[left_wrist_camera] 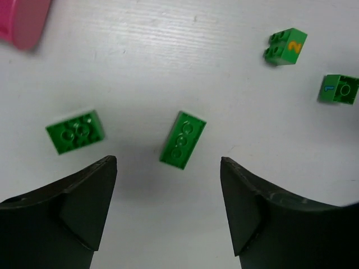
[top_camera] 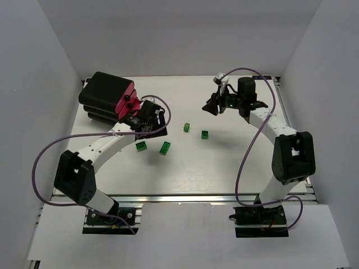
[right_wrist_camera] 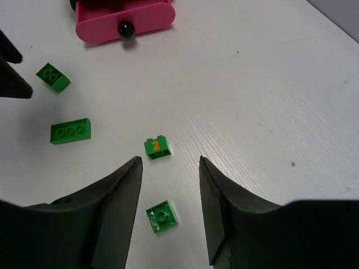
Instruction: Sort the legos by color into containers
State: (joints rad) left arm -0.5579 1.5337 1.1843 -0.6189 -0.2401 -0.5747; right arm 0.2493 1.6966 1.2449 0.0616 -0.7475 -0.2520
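The left end effector (left_wrist_camera: 168, 161) is held spread apart over a green lego (left_wrist_camera: 182, 140) near the pink drawers (top_camera: 127, 101), arm arched. The right end effector (right_wrist_camera: 170, 161), well apart from the drawers, is likewise spread.

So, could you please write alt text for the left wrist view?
The open left gripper hovers above a white table, a long green brick beyond its fingertips. Three other green bricks lie nearby; a pink drawer corner shows top left.

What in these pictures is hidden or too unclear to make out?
Top view: contents of the magenta-pink drawers, hidden inside the black rounded cabinet.
Left wrist view: one pink drawer, blurred and cut off at the top-left corner.
Top view: printed numbers on the small green studded bricks, too small.
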